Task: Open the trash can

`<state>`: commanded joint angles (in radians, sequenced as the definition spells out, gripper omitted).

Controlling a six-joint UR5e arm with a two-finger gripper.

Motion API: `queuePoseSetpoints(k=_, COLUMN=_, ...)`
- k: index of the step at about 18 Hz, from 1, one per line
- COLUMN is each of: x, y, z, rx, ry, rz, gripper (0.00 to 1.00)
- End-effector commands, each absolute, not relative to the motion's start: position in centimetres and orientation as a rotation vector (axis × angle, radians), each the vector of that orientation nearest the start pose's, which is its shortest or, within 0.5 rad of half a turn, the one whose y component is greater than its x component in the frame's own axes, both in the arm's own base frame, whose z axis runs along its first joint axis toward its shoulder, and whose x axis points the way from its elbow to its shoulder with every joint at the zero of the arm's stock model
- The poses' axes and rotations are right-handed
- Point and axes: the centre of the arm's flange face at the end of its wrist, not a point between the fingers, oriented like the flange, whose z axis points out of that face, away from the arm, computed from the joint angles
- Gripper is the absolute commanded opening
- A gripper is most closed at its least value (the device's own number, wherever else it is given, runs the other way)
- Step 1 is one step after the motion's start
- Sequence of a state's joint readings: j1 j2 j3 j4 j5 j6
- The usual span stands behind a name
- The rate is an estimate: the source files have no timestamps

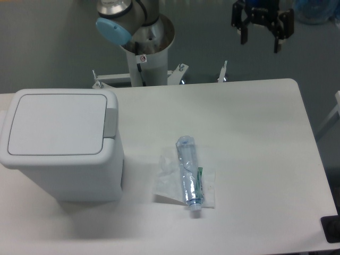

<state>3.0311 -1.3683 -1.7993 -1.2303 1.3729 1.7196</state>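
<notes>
The trash can [61, 143] is a large boxy white bin at the left of the white table [255, 138]. Its flat lid [56, 125] lies shut, and the grey push tab [110, 122] is on its right edge. My gripper [261, 40] hangs high at the top right, beyond the table's far edge and far from the can. Its black fingers are spread apart and hold nothing.
A crushed clear plastic bottle [189, 175] lies on a clear plastic wrapper [171, 183] at the table's middle front. The arm's base column [146, 50] stands behind the table's far edge. A dark object [331, 229] shows at the right front edge.
</notes>
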Motion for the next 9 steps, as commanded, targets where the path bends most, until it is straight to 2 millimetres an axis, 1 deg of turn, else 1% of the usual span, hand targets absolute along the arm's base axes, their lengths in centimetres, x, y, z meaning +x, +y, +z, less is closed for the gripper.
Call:
queuePoseSetpoints(k=4, x=-41.0, y=20.1, z=50.7, rx=-2.883, ry=0.424, rz=0.469, gripper=1.0)
queuePoseSetpoints(k=5, x=-40.8, y=20.4, z=50.8, rx=-2.881, ry=0.422, rz=0.469, gripper=1.0)
queuePoseSetpoints(k=7, x=-40.1, y=21.8, z=50.6, rx=-2.875, ry=0.363, rz=0.446, gripper=1.0)
queuePoseSetpoints(k=9, x=-39.3, y=23.3, z=50.9, rx=-2.868, ry=0.284, rz=0.432, gripper=1.0)
